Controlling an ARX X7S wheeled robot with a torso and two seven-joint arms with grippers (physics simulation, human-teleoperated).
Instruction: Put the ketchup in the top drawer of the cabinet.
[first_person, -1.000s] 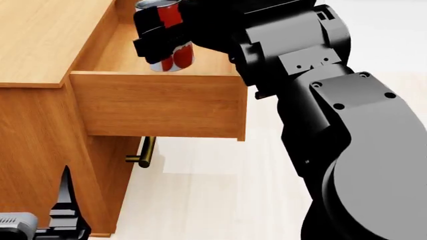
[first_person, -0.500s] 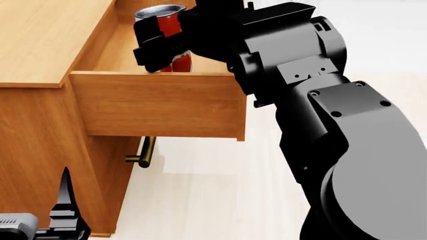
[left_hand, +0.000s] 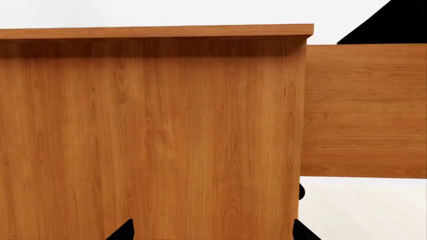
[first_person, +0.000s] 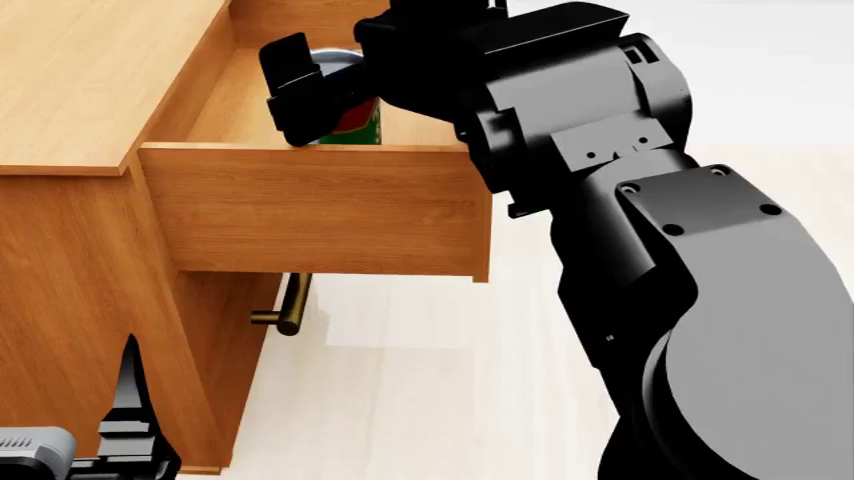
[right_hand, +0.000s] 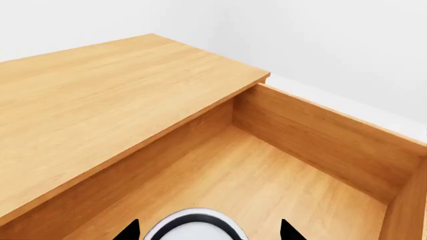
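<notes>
The head view takes in the cabinet (first_person: 80, 90) from above, its top drawer (first_person: 320, 210) pulled out, with the right arm reaching across and the right gripper (first_person: 327, 95) down inside the drawer opening; the ketchup (first_person: 352, 118) shows there as a strip of red label and green band between the black fingers, its lower part hidden behind the drawer front; the lower drawer handle (first_person: 288, 308) sticks out in brass beneath. The right wrist view gives what the head view cannot: the drawer's bare wooden floor (right_hand: 253, 185) and its side and back walls, the cabinet's flat top beside it, and the can's silver lid (right_hand: 195, 229) sitting between the two dark fingertips (right_hand: 130, 231), one on each side of it; the jaws stand more than a can's width apart, open around the can. The left wrist view shows only the cabinet's side panel (left_hand: 153, 135) and the drawer's side (left_hand: 363, 110) jutting past it; the left gripper (first_person: 131, 420) hangs low near the cabinet's foot, and how far it is open I cannot tell.
</notes>
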